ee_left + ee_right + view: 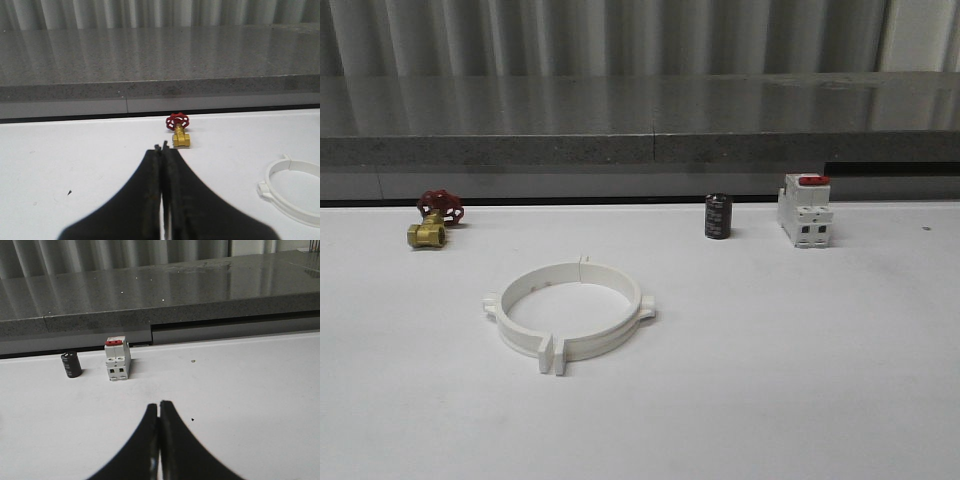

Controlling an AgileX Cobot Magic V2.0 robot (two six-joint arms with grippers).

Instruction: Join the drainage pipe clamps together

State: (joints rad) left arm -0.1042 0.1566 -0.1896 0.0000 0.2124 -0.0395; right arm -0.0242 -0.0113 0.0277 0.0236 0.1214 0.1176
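two clamp halves sit tab to tab as one ring, so the joining looks done. left pincer and right pincer are both closed, holding nothing.

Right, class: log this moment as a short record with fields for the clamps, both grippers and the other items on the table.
clamps: drainage pipe clamps lie as one ring, end tabs meeting
left gripper: shut, empty
right gripper: shut, empty
table: white
far edge: brass valve, black cylinder, white switch
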